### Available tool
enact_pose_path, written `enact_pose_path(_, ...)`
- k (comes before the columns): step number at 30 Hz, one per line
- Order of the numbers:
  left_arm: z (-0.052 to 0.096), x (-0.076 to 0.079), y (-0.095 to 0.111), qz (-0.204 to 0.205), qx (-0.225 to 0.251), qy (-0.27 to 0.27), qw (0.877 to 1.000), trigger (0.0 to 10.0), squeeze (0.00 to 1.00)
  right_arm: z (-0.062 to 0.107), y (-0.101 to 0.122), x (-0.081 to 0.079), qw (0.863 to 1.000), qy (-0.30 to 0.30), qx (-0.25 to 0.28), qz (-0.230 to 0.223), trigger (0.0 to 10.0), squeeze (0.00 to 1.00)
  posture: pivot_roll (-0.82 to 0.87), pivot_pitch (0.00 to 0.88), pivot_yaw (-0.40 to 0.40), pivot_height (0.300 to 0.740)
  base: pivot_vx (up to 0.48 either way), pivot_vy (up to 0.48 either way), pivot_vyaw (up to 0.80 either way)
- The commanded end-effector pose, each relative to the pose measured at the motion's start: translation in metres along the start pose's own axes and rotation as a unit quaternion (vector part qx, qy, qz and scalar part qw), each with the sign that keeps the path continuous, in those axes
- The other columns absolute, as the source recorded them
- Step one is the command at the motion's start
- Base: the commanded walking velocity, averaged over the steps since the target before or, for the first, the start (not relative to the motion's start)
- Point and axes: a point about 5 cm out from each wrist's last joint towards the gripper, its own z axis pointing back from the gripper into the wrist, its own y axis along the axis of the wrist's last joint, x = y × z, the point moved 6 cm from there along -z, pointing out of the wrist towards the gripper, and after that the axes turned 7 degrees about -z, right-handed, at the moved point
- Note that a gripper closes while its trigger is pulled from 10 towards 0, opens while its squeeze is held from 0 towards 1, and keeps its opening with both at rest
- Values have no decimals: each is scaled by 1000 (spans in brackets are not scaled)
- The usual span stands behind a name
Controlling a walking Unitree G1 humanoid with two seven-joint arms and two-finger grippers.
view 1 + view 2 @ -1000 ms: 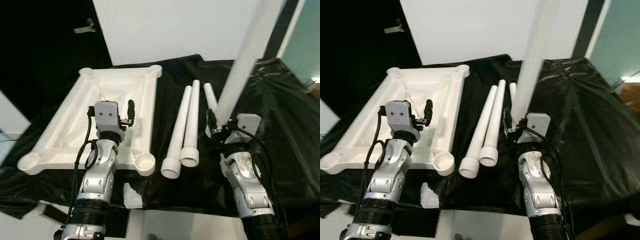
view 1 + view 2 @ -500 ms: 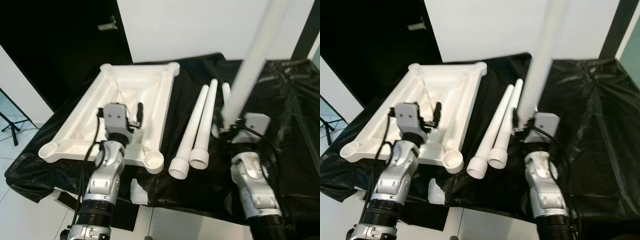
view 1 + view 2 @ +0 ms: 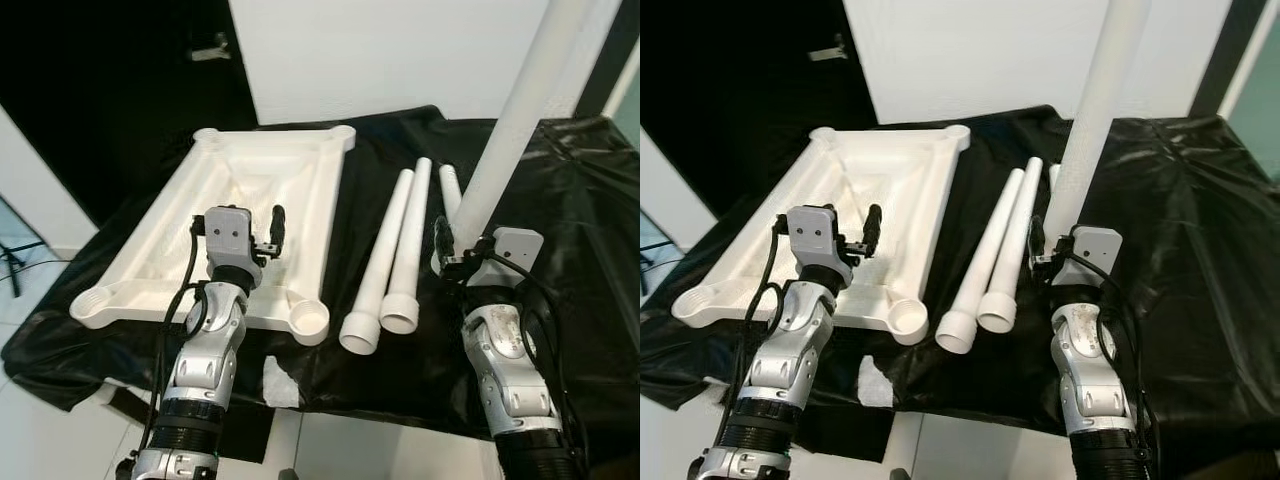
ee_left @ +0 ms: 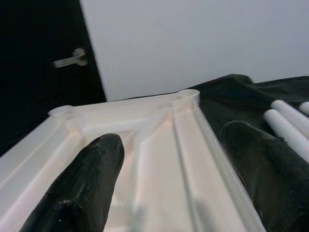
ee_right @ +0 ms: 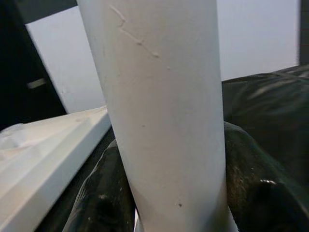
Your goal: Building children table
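A white plastic tabletop (image 3: 150, 262) lies upside down on the left of the black-covered table, with round leg sockets at its corners. My left gripper (image 3: 268, 238) hovers open just over its near right part, and the tabletop's ribs (image 4: 164, 130) show between the two fingers. My right gripper (image 3: 446, 252) is shut on a white table leg (image 3: 512, 120), holding it upright and slightly tilted; its fingers (image 5: 99, 203) press both sides of the leg (image 5: 164, 111). Two more legs (image 3: 385, 262) lie side by side on the cloth between the arms. A third leg (image 3: 448, 188) lies partly behind the held one.
Black cloth (image 3: 590, 230) covers the table and hangs over its edges. A small white scrap (image 3: 278, 382) sits at the front edge. Behind the table stand a white wall and a dark door with a handle (image 3: 210, 50).
The whole picture has shifted because the camera moved. Both arms keep about the same poses, and the right gripper still holds the leg upright.
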Motion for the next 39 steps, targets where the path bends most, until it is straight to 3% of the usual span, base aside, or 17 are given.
enact_pose_path(1, 0, 0, -2, -5, -3, -1, 1000, 10000, 0, -2, 0, -2, 1000, 1, 0, -2, 10000, 0, -84, 0, 66, 740, 0, 0, -788)
enact_pose_path(11, 0, 0, -3, -6, -5, -3, 1000, 10000, 0, -2, 3, -5, 1000, 7, 6, -12, 10000, 0, -84, 0, 65, 740, 0, 0, -158)
enact_pose_path(15, -1, 5, -6, -14, -16, -29, 999, 10000, 0, -2, 3, -4, 1000, 8, 6, -10, 10000, 0, -84, 0, 61, 740, 0, 0, 0)
enact_pose_path(22, -2, 23, -28, -25, -86, -105, 991, 10000, 0, -2, 6, -3, 1000, 8, 10, -5, 10000, 0, -84, 0, 58, 740, 0, 0, 0)
enact_pose_path(28, 0, 30, -30, -38, -92, -118, 988, 10000, 0, -2, 7, -3, 1000, 6, 11, -3, 10000, 0, -88, 4, 61, 740, 0, 0, 0)
enact_pose_path(34, 0, 39, -29, -76, -93, -142, 983, 10000, 0, -1, 8, -4, 1000, 6, 11, -5, 10000, 0, -85, 9, 65, 740, 0, 0, 0)
enact_pose_path(39, 0, 40, -45, -94, -152, -151, 972, 10000, 0, -3, 10, -6, 1000, 7, 15, -6, 10000, 0, -86, 9, 63, 740, 0, 0, 0)
